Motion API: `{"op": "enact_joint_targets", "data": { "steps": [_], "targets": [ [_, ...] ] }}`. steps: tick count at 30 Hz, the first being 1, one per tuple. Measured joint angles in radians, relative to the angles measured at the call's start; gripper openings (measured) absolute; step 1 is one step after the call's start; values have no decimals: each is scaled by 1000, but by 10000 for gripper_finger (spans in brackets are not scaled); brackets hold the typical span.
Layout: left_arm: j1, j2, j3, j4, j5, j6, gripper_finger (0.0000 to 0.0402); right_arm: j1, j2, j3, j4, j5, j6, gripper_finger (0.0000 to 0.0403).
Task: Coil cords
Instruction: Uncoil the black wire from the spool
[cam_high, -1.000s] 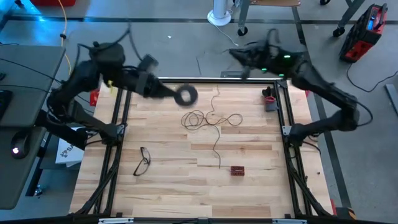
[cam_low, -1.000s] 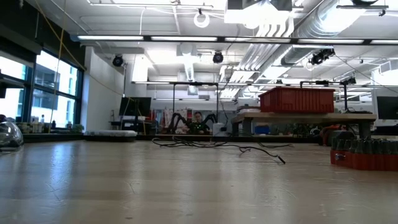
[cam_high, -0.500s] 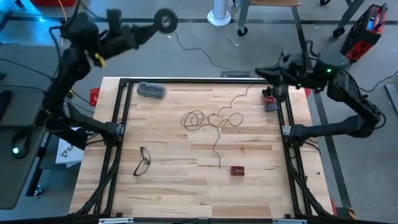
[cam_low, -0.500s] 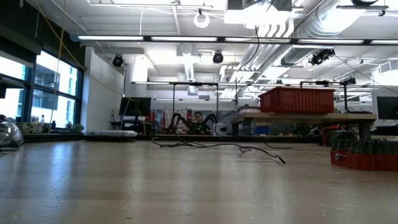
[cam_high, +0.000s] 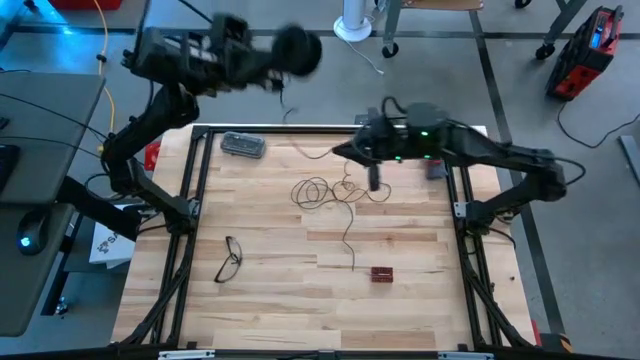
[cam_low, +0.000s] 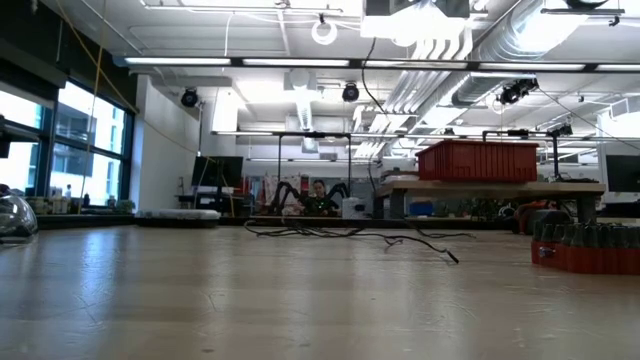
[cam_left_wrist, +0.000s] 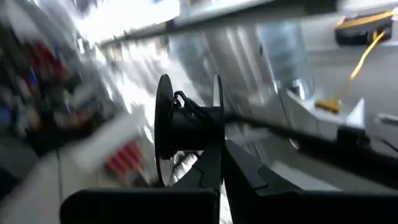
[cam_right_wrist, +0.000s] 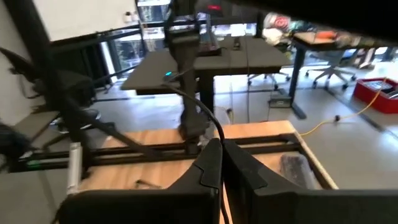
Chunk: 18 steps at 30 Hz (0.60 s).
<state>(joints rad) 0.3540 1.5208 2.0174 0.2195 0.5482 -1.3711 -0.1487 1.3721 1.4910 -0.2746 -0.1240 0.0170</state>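
Black reel (cam_high: 296, 47), upper centre, clamped by left gripper (cam_high: 262, 60); right gripper (cam_high: 374, 177) pinches wire (cam_high: 347, 228), mostly loose mid-table.

A: Tabletop (cam_high: 400, 300) is showing pale wood planks, black frame. Wire (cam_high: 345, 195) is looking thin and dark.
B: Reel (cam_high: 297, 48) is reading black. Eyeglasses (cam_high: 230, 258) are showing black frames; small block (cam_high: 381, 274) is looking dark red.
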Motion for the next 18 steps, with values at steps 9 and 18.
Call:
{"op": "enact_joint_targets", "data": {
  "steps": [9, 18],
  "targets": [
    [-224, -1, 0, -287, 101, 9, 0, -138, 72, 0, 111, 15, -23, 0],
    [-335, -18, 0, -514, 101, 91, 0, -348, -75, 0, 45, 36, -106, 0]
  ]
}}
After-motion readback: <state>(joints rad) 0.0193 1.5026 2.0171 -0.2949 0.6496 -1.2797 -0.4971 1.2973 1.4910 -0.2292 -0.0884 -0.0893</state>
